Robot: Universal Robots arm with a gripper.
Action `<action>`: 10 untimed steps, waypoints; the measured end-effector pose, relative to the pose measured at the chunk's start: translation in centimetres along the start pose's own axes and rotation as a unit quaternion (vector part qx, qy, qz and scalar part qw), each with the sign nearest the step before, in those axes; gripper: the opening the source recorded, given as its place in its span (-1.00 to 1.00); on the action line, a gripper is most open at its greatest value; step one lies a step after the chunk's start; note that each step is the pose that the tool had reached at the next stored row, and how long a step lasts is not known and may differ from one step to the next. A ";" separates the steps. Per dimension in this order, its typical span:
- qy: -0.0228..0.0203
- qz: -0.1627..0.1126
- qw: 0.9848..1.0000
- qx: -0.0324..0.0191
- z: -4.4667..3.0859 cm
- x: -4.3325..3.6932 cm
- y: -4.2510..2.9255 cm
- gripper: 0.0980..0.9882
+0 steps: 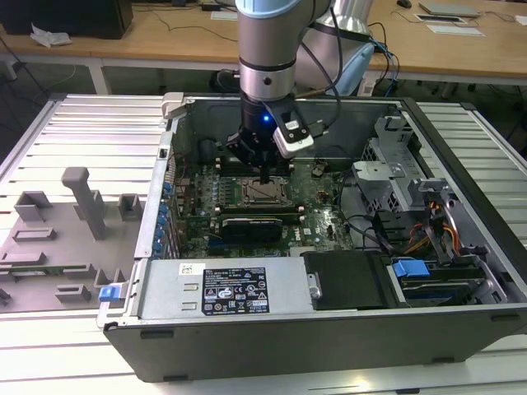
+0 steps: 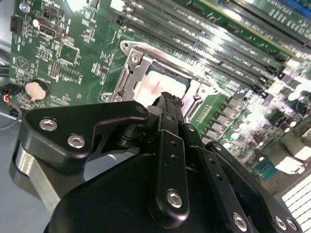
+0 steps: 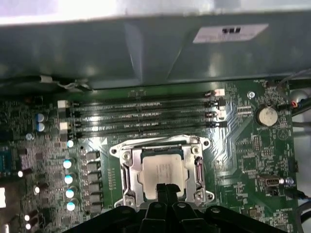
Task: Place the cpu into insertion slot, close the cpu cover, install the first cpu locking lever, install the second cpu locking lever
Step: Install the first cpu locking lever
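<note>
The cpu lies flat in the insertion slot, its pale metal top showing through the window of the cpu cover. The cover's silvery frame looks to be lying down around the chip. My gripper is shut with nothing between its fingers, and its tips hang just above the near edge of the cpu. In the second wrist view the gripper points down at the cpu. In the exterior view the gripper stands straight over the insertion slot inside the open computer case.
Long memory slots run beside the socket, towards the case wall. A coin battery sits on the green board. A power supply and drive cage crowd the case. Grey fixture blocks stand at the exterior view's left.
</note>
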State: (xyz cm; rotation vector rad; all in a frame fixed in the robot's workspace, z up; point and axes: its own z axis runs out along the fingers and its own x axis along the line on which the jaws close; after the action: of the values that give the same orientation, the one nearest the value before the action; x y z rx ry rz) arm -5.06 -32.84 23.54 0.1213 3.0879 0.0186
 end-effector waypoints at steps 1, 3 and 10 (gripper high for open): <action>0.000 -0.001 1.000 0.000 0.00 -0.01 -0.14 -0.98; 0.000 -0.002 1.000 -0.005 0.00 -0.02 -0.24 -0.98; 0.001 -0.004 1.000 -0.008 -0.29 -0.03 -0.23 -0.98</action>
State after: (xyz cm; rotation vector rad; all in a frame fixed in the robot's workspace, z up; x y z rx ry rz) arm -5.06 -33.08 23.83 0.1086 3.0887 0.0431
